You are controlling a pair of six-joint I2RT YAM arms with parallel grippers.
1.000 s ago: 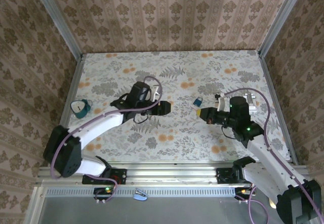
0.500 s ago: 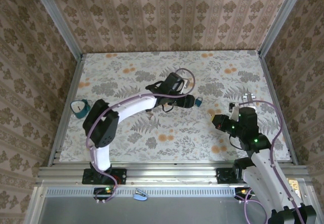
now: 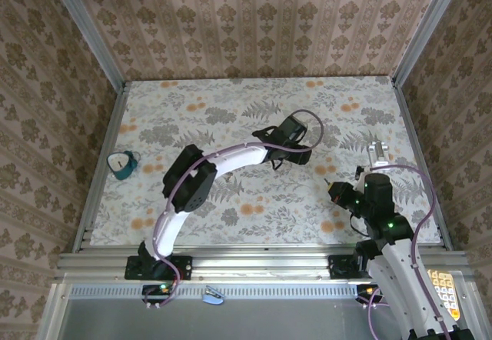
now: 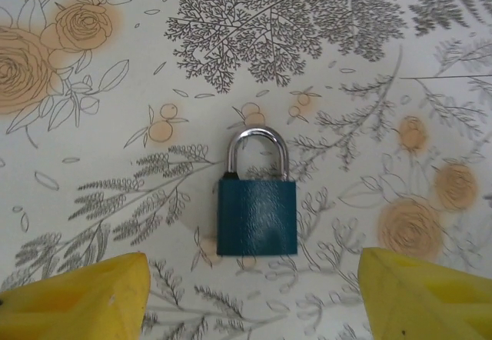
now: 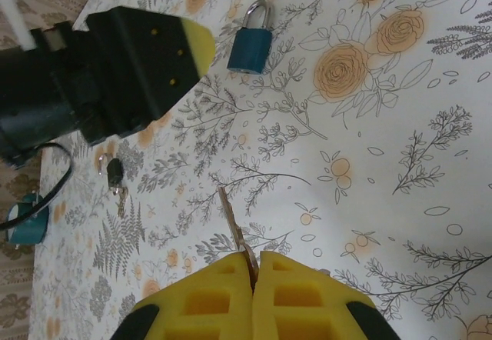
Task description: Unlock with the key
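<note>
Two grippers, one lock: key pinched in R, L poised at the padlock.
Nearest, R gripper (image 5: 252, 261) is clamped tight on the key (image 5: 231, 221). The blade points toward the padlock (image 4: 256, 215) but is well short of it, prob. held ready for insertion. The padlock lies flat on the table (image 4: 92, 109), shackle apparently shut. L gripper (image 4: 252, 282) sits at the padlock's body end, jaws wide and empty, a pad on each side w/o touching, prob. to pin the body.
</note>
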